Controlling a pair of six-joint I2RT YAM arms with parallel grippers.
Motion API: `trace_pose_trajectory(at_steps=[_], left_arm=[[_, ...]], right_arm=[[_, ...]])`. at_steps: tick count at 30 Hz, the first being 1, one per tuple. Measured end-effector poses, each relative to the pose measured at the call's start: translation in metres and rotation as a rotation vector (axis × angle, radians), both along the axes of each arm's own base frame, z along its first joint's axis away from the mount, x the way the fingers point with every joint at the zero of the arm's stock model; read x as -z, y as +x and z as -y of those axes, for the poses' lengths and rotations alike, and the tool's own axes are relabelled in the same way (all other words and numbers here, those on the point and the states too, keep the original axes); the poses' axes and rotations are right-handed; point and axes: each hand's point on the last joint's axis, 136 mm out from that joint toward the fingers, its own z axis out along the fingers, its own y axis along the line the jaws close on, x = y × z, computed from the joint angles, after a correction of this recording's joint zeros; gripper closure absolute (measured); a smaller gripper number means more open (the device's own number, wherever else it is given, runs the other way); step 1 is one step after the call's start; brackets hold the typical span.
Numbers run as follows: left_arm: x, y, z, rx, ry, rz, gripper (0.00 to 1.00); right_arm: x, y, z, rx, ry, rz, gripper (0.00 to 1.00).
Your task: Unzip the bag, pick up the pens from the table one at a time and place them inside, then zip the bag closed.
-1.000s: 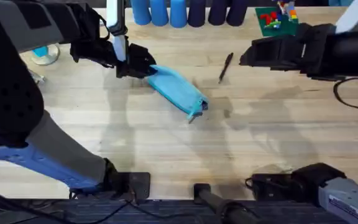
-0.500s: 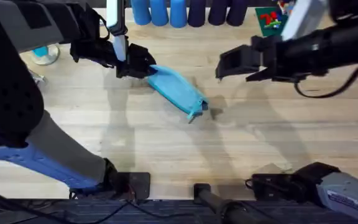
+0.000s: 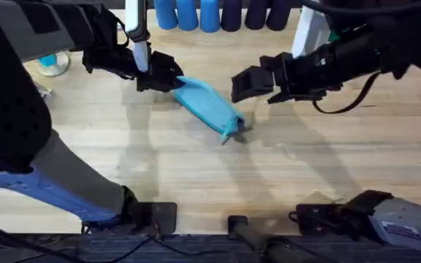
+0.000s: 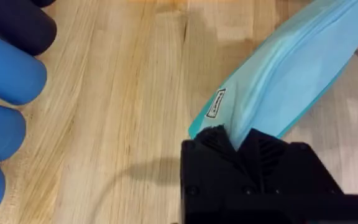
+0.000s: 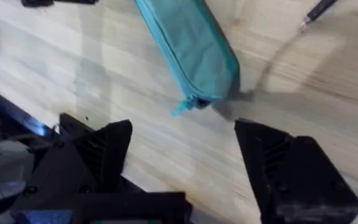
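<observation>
Lying slanted at frame centre, the bag [image 3: 209, 106] was pinched at its upper-left end by the left gripper [image 3: 168, 79], the right gripper [image 3: 244, 86] spread wide just right of it.

Light wood plank tabletop [image 3: 196, 175] with a light-blue pouch [image 3: 209, 106] lying diagonally, a black pen [image 5: 319, 10] nearby, and blue cylinders [image 3: 188, 13] along the back.

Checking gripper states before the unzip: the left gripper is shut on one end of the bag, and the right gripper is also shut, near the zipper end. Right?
Not quite. The right gripper is open, fingers spread wide, hanging above the table near the bag's zipper pull, as the right wrist view shows. The left gripper is indeed shut on the bag's other end.
</observation>
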Motion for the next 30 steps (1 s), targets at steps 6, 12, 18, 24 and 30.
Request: trace_pose_trajectory(at_steps=[6,12,18,24,30], left_arm=[[0.000,0.000,0.000,0.000,0.000,0.000,0.958],[0.000,0.000,0.000,0.000,0.000,0.000,0.958],[0.000,0.000,0.000,0.000,0.000,0.000,0.958],[0.000,0.000,0.000,0.000,0.000,0.000,0.958],[0.000,0.000,0.000,0.000,0.000,0.000,0.958]], right_arm=[[0.001,0.002,-0.002,0.071,-0.012,-0.011,0.005],[0.005,0.001,-0.003,0.147,-0.056,-0.014,0.005],[0.011,-0.003,-0.008,0.217,-0.076,-0.023,0.005],[0.019,-0.008,-0.014,0.248,-0.115,-0.002,0.005],[0.021,-0.013,-0.019,0.272,-0.139,0.014,0.005]])
